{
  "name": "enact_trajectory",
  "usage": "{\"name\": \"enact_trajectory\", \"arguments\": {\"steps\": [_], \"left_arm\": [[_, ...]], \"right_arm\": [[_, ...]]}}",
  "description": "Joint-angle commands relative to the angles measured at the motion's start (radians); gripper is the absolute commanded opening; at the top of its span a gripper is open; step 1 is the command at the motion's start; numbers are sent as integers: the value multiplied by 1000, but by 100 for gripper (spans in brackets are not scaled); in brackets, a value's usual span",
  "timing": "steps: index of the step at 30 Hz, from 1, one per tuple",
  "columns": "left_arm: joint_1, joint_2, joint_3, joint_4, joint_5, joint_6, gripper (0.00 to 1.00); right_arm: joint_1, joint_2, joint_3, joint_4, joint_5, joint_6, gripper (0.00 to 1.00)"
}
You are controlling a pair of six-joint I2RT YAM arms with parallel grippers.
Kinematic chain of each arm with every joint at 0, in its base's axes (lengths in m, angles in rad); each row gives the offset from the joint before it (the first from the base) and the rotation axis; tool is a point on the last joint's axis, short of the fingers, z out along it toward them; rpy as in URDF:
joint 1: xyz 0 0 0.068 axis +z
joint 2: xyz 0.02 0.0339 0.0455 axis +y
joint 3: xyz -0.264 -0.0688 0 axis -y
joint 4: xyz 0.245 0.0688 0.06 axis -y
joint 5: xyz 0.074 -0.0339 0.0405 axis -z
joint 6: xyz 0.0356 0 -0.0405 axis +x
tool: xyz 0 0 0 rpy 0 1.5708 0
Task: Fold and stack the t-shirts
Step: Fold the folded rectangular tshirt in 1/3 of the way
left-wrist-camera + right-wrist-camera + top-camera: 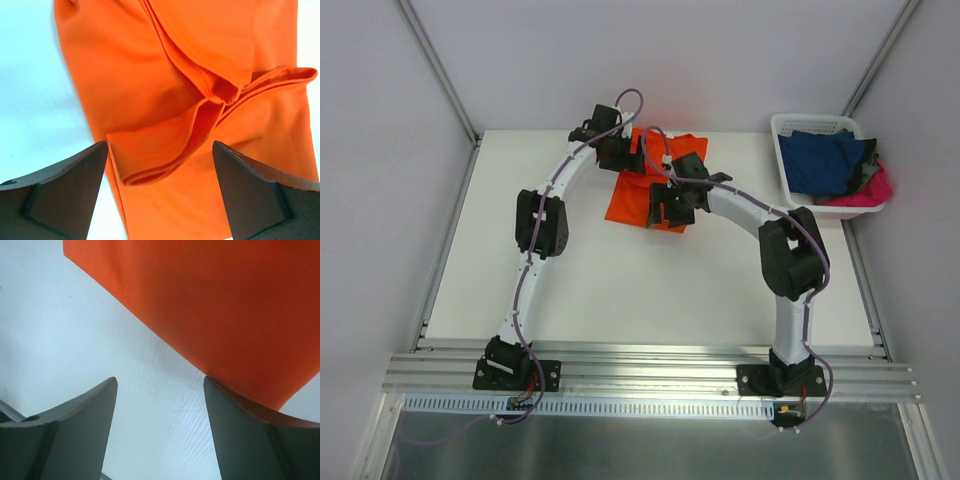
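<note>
A bright orange t-shirt lies partly folded on the white table, toward the back middle. My left gripper hovers over its far left part, jaws wide open; in the left wrist view a folded sleeve flap lies between the fingers, not pinched. My right gripper sits over the shirt's near edge, open. In the right wrist view bare table shows between its fingers and the orange t-shirt edge runs beside the right fingertip. Navy blue and hot pink t-shirts lie in the basket.
A white slotted plastic basket stands at the table's back right corner. Metal frame posts rise at the back corners. An aluminium rail with the arm bases runs along the near edge.
</note>
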Motion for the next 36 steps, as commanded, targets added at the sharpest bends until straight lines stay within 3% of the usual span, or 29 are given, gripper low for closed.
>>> {"name": "enact_trajectory", "arguments": {"steps": [1,10,19,36], "left_arm": [[7,-148,-29,13,23,-20,87],[50,-305,-216,-15,124,-58,83],[43,-321,-329,-30,179,-83,79],[-10,-133,-160,-21,168,-92,78]], "right_arm": [[3,-15,16,18,4,-10,73],[4,90,150,24,-9,7,74],[-9,93,147,27,-22,7,73],[-42,9,64,27,-2,-16,73]]}}
